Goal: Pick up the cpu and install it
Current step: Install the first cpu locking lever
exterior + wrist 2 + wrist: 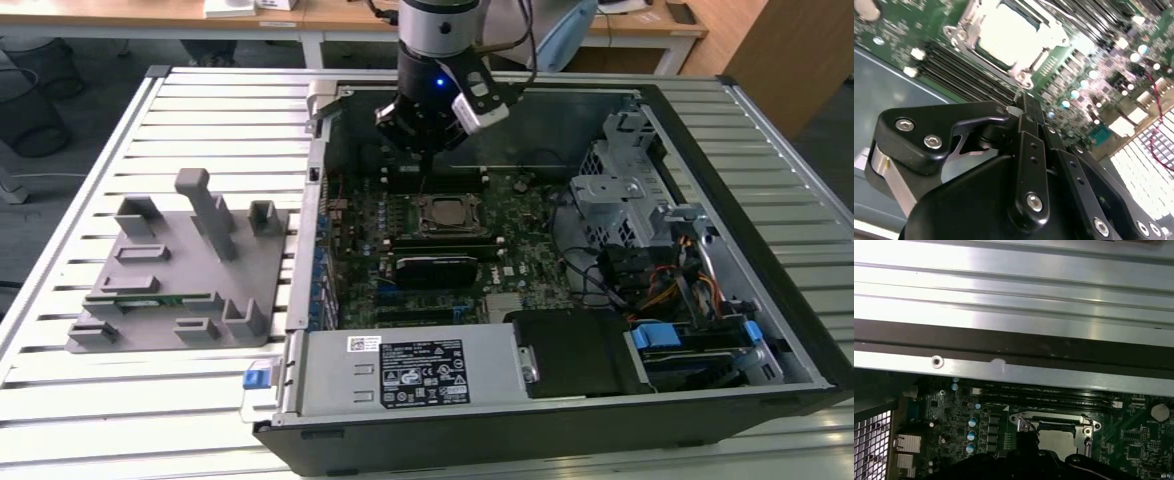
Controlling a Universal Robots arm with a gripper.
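The cpu (445,213) is a pale silver square lying flat in the motherboard socket inside the open computer case (694,110). It shows bright in the second wrist view (1009,37). In the first wrist view it (1058,432) is partly hidden by the gripper body. My gripper (424,160) hangs just above the board, a little behind the socket toward the case's rear wall. Its thin black fingers (1026,112) are pressed together with nothing between them, and the tips end a short way from the socket frame (1021,75).
A grey holder block (180,270) with a green memory stick (134,297) stands on the slatted table at the exterior view's left. Inside the case are a black block (434,265) in front of the socket, the power supply (400,370), and a drive cage with cables (641,200).
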